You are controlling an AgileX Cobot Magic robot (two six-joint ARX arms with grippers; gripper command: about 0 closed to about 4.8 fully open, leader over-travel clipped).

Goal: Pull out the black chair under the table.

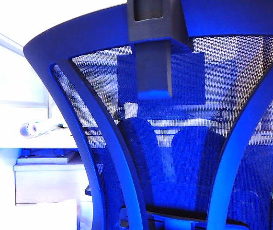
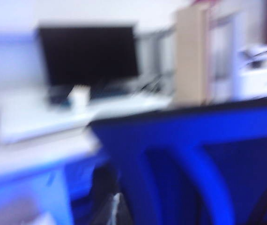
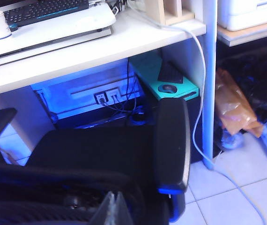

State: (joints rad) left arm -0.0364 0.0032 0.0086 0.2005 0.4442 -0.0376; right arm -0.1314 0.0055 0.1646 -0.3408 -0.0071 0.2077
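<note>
The black chair fills the exterior view with its mesh back, curved ribs and headrest post; neither gripper shows there. In the right wrist view the chair's seat and one armrest stand out in front of the table. My right gripper hangs above the chair's back edge, shut on nothing. The left wrist view is blurred. It shows the chair's back top beside the table. My left gripper sits beside the chair back, its tips together in a point, holding nothing.
A monitor and a cup stand on the table. Under it are a wall socket, cables and a teal box. Bags lie on the tiled floor. A white drawer cabinet stands at the left.
</note>
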